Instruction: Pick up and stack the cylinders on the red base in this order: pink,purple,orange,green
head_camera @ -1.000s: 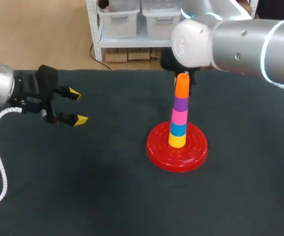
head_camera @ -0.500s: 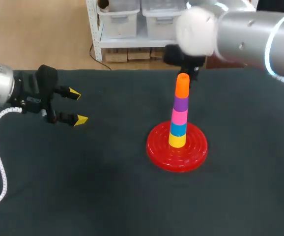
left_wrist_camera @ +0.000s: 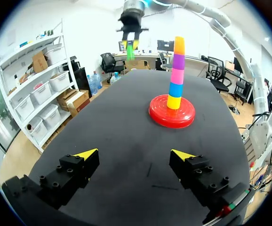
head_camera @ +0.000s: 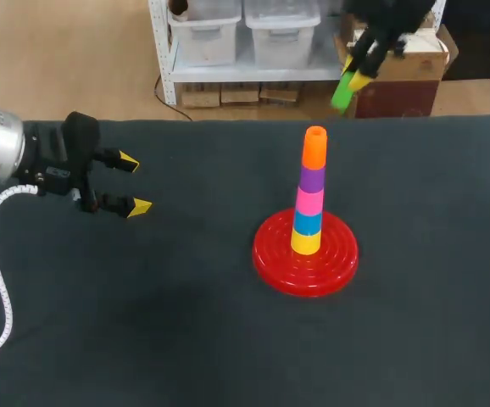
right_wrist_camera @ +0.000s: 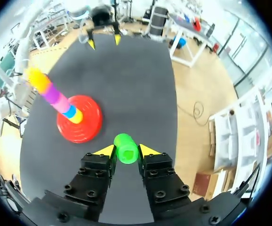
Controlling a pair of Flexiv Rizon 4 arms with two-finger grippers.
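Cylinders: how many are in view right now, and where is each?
6. Five sit stacked on the red base, bottom to top: yellow, blue, pink, purple, orange. The green cylinder is gripped in the right tool, raised apart from the stack.

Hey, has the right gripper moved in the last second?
Yes. The right gripper has risen high above the table, and is shut on the green cylinder.

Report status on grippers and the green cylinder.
Left gripper open, empty, off to the side. Right gripper shut on green cylinder, raised high, clear of the stack. Orange cylinder on top, red base below; nothing in the way.
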